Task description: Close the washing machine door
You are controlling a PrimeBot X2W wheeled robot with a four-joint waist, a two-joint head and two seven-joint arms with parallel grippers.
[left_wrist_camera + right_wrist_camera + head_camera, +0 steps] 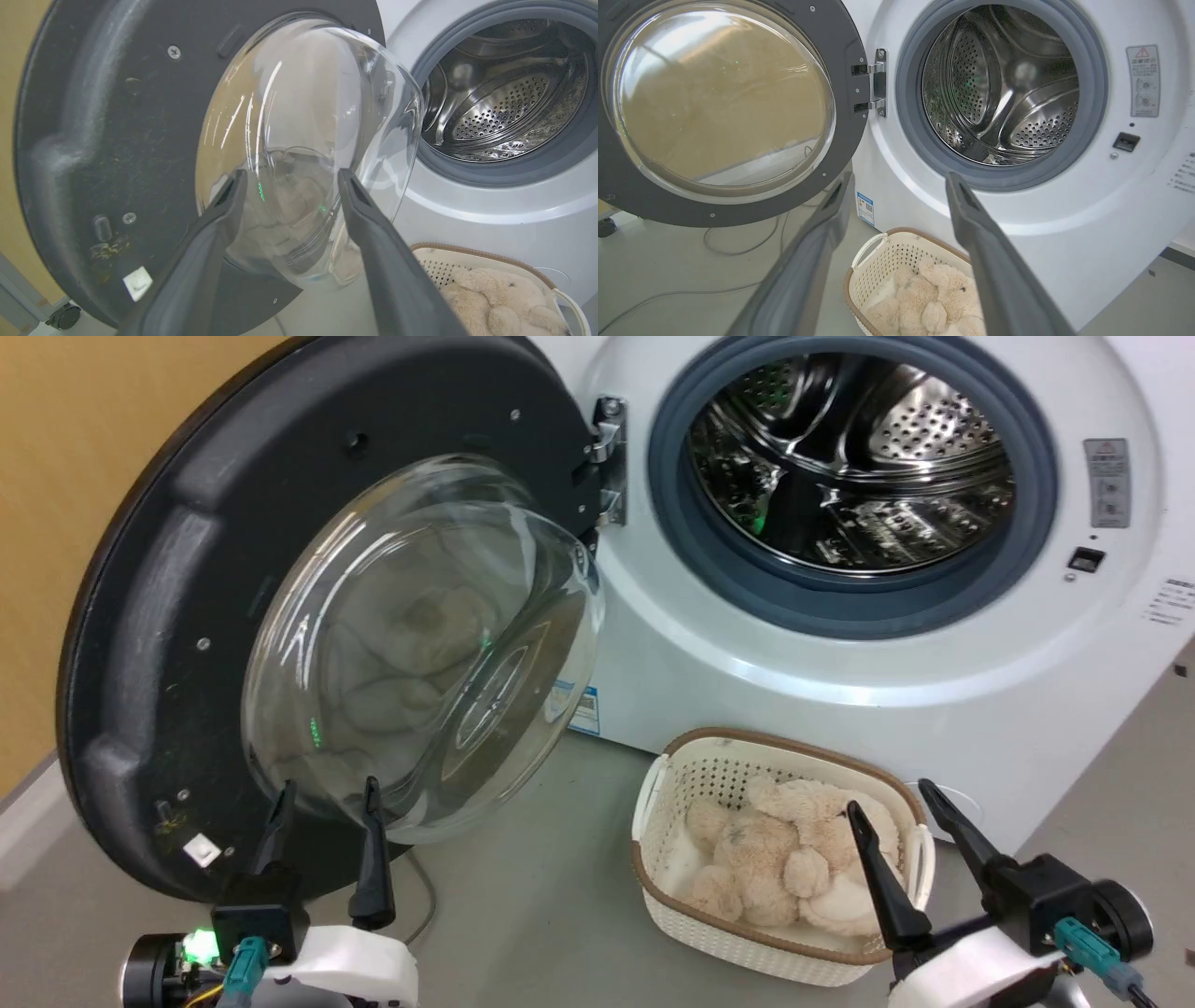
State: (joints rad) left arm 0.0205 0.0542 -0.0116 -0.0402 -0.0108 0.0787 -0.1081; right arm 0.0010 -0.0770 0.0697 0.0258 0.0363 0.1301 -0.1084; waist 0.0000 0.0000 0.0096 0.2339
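The washing machine door [168,616] stands swung fully open, to the left of the drum opening. Its inner face is turned toward the robot, and the clear glass bowl [420,644] bulges out from the black rim. A metal hinge [609,457] joins the door's right edge to the white washing machine [747,653].

The steel drum [850,457] is exposed inside the grey rubber ring [672,523].

The left end effector [330,784] is at the lower left of the head view. Its two fingers are spread apart with nothing held between them. In the left wrist view the fingertips frame the lower part of the glass bowl. Contact with the glass cannot be determined.

The right end effector [888,793] is at the lower right, also spread wide and empty. It is well apart from the door.

A white perforated basket [709,775] with a brown rim stands on the floor [523,896] just in front of the machine, below the drum opening. A beige plush toy [784,868] lies in it. In the head view the right end effector's fingertips overlap the basket's right side.

A thin cable [425,896] lies on the floor under the door. A yellow wall [93,429] stands behind the door.
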